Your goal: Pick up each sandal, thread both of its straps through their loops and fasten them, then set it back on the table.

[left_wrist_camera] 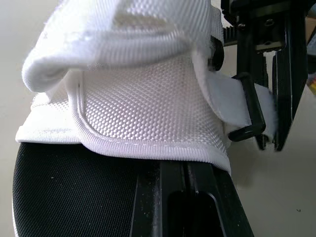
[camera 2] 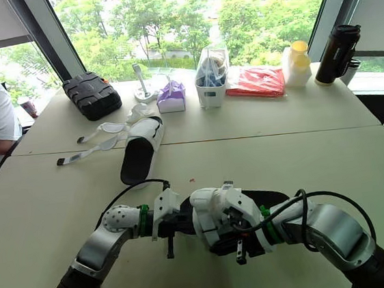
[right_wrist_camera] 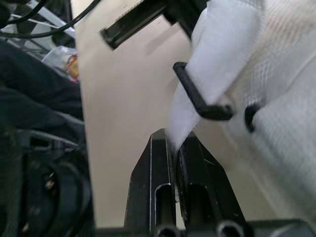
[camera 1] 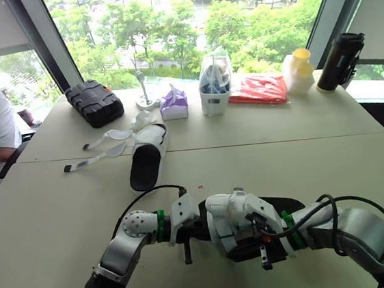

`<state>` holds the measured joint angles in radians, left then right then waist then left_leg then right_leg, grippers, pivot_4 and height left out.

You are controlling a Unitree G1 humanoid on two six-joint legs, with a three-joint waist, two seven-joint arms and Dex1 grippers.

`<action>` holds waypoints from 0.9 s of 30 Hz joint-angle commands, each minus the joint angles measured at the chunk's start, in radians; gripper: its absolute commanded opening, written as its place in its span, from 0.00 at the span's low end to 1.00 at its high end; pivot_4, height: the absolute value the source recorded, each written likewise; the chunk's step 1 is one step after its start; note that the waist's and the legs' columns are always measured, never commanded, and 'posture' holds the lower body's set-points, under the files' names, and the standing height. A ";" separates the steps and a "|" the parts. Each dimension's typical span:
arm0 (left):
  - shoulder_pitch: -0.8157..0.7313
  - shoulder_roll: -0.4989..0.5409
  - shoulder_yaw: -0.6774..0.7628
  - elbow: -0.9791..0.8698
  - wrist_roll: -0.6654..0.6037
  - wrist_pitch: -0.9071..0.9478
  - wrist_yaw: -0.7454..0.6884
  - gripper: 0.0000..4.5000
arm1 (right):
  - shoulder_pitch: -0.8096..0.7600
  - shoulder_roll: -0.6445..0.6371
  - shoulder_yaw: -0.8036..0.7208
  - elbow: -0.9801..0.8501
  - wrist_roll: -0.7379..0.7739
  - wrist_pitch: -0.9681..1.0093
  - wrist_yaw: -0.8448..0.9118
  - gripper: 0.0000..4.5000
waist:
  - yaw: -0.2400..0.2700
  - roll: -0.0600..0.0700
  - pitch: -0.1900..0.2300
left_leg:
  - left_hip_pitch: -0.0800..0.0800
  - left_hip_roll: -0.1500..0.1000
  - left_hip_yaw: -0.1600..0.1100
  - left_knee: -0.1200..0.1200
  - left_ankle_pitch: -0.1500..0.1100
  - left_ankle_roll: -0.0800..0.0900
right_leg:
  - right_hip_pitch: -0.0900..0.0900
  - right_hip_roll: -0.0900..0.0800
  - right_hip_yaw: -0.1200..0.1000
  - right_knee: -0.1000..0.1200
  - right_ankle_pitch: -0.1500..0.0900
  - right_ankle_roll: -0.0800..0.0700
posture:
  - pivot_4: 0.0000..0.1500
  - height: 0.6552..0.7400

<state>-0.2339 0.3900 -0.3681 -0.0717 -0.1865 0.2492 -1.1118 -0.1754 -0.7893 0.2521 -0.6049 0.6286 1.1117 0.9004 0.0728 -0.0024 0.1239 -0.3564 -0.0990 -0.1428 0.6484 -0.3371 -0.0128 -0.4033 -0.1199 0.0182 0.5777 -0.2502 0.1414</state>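
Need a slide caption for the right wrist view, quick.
Right gripper pinches the end of the white strap threaded through its black loop.

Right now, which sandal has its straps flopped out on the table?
The far sandal: its straps lie spread loose. The near sandal's strap is pinched in the right gripper.

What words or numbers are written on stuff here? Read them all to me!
None can be read.
Purple tissue pack: print, if any, too small to read.
Red packet: too blurred to read.
Black flask, black case: no writing shows.
Held sandal and its strap: plain, no writing.
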 commanded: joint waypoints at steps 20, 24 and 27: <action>0.054 0.020 -0.086 0.079 0.049 0.038 0.012 0.00 | -0.073 -0.226 -0.023 -0.108 0.066 -0.100 0.182 0.01 | 0.004 -0.002 0.010 | 0.000 0.000 0.001 0.001 0.000 0.001 | 0.000 0.000 0.000 0.001 0.000 0.001 | 1.00 1.00; 0.039 0.013 -0.089 0.099 0.053 0.030 0.010 0.00 | -0.156 -0.221 -0.098 -0.094 0.128 -0.066 0.180 0.01 | 0.006 -0.002 0.010 | 0.000 0.000 0.001 0.001 0.000 0.001 | 0.000 0.000 0.000 0.001 0.000 0.001 | 1.00 1.00; 0.031 0.008 -0.092 0.112 0.056 0.025 0.007 0.00 | -0.213 -0.212 -0.128 -0.074 0.164 -0.041 0.171 0.01 | 0.012 -0.002 0.011 | -0.001 0.000 0.001 0.002 0.000 0.001 | 0.000 0.000 0.000 0.002 0.000 0.001 | 1.00 1.00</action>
<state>-0.2472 0.3861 -0.3743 -0.0663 -0.1869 0.2417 -1.1040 -0.3559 -1.0018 0.1729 -0.6698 0.7552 1.0669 1.0697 0.0853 -0.0044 0.1353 -0.3568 -0.0994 -0.1421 0.6502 -0.3374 -0.0121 -0.4037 -0.1203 0.0180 0.5794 -0.2500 0.1420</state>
